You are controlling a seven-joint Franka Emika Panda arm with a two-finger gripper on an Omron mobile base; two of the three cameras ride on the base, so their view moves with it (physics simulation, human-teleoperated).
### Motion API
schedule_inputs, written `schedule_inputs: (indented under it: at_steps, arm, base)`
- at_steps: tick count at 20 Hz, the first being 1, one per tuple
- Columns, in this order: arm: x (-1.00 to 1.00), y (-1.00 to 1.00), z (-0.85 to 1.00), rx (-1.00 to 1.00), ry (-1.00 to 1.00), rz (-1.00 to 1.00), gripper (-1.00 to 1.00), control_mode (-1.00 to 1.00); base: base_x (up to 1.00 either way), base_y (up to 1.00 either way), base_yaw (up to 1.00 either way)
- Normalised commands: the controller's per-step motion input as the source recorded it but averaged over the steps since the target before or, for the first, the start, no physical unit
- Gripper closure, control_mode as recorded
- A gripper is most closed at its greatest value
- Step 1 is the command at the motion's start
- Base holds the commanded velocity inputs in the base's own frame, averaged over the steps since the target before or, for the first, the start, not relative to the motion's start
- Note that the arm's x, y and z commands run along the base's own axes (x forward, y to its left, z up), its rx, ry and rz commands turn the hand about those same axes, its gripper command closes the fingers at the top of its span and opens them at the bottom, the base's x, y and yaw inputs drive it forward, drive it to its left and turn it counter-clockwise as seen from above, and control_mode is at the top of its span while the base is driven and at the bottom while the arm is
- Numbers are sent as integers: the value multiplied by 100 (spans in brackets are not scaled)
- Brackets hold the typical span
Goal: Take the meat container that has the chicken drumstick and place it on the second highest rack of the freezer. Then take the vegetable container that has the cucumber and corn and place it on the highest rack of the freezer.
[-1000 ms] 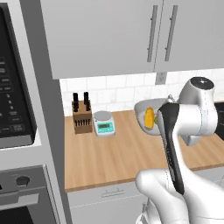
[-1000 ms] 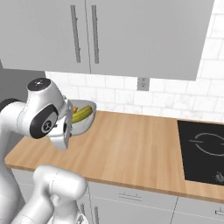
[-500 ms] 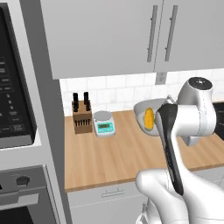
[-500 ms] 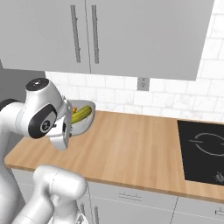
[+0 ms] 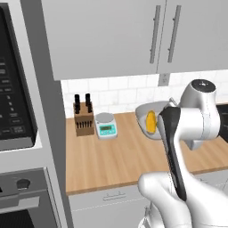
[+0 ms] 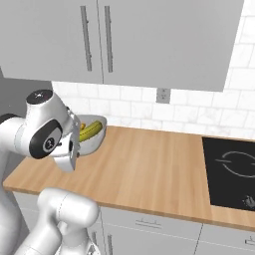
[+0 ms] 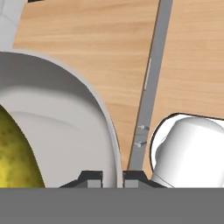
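Observation:
The vegetable container is a grey bowl (image 5: pixel 147 116) (image 6: pixel 94 135) (image 7: pixel 65 127), held up over the wooden counter beside my arm's upper link. My gripper (image 7: pixel 113 177) is shut on its rim, one fingertip inside the wall and one outside. The yellow corn (image 5: pixel 151 122) (image 7: pixel 15 153) lies inside, and a yellow-green oblong (image 6: pixel 89 132) shows over the rim. I cannot make out the cucumber apart from it. The meat container, the chicken drumstick, the freezer and its racks are out of view.
A knife block (image 5: pixel 83 116) and a kitchen scale (image 5: pixel 106 126) stand at the back left of the counter (image 5: pixel 111 160). A black-windowed oven (image 5: pixel 15 107) sits at far left, a cooktop (image 6: pixel 231 172) at right, wall cabinets (image 6: pixel 124 40) overhead.

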Motion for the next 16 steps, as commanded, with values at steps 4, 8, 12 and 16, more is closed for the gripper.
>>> schedule_inputs:
  at_steps: [4, 8, 12, 16]
  arm:
    - [0, 0, 0, 0, 0, 0, 100, 100]
    - [0, 0, 0, 0, 0, 0, 100, 100]
    - [0, 0, 0, 0, 0, 0, 100, 100]
    - [0, 0, 0, 0, 0, 0, 100, 100]
  base:
    - [-42, -44, 7]
    - [-70, -73, 11]
    - [-75, -72, 21]
    - [-74, -48, 55]
